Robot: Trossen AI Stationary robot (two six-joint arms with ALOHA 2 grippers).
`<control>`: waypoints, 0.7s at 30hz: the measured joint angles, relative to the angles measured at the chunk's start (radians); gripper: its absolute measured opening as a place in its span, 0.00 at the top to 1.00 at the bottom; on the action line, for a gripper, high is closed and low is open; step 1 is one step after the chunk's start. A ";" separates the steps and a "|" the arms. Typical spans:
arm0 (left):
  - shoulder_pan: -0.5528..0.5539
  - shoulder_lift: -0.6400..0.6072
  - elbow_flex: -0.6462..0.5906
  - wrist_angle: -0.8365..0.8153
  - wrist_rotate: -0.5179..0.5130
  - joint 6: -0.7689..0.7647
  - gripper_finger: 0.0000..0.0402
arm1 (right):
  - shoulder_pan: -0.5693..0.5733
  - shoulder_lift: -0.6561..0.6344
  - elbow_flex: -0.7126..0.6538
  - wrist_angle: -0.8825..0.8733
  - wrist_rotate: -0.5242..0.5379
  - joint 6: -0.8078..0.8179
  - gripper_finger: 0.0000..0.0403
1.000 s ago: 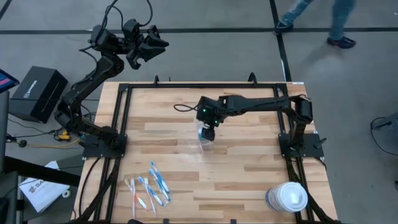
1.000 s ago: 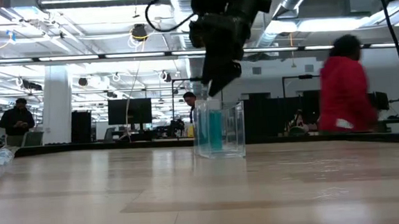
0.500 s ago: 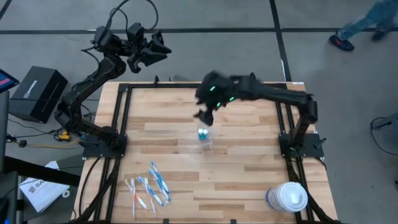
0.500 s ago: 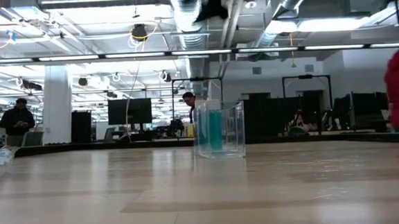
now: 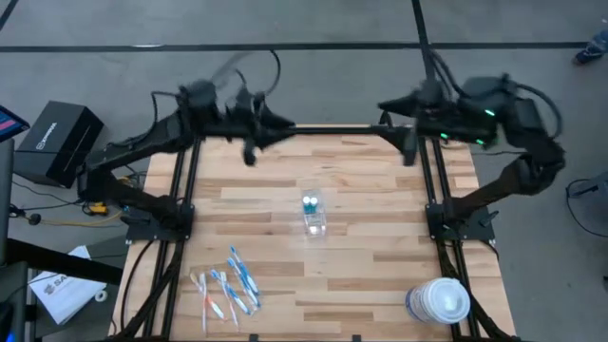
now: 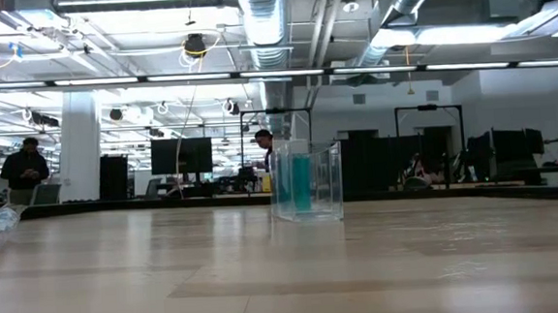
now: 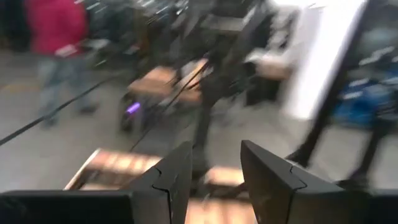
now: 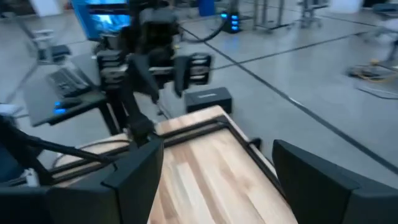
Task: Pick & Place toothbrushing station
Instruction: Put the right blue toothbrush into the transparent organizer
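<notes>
While the clear cup (image 5: pixel 313 213) holding teal tubes (image 5: pixel 310 202) stands mid-table, toothbrushes (image 5: pixel 228 282) lie at seven o'clock. Left claw (image 5: pixel 249 152) at eleven and right claw (image 5: pixel 407 144) at one both gape, empty.

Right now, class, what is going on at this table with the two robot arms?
Neither arm is handling anything. The clear cup stands mid-table with two teal tubes upright inside. The toothbrushes lie loose near the table's front-left edge, not yet in the cup. The left tool hangs over the far-left edge, empty, its fingers apart. The right tool is up by the far-right corner, open and empty. A white-lidded tub sits at the front right.
</notes>
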 joint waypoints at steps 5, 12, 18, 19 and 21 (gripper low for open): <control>-0.233 -0.002 -0.045 -0.066 -0.423 -0.064 0.67 | 0.146 -0.039 -0.001 -0.138 0.185 0.045 0.28; -0.495 -0.003 -0.311 -0.076 -1.057 -0.574 0.67 | 0.213 -0.033 -0.002 -0.248 0.237 0.004 0.28; -0.620 0.009 -0.503 -0.117 -1.153 -1.039 0.67 | 0.217 -0.038 -0.002 -0.242 0.200 -0.093 0.28; -0.631 0.014 -0.519 -0.147 -1.152 -1.091 0.67 | 0.217 -0.042 -0.002 -0.242 0.186 -0.100 0.28; -0.650 0.029 -0.537 -0.214 -1.136 -1.191 0.67 | 0.217 -0.045 -0.002 -0.240 0.163 -0.109 0.28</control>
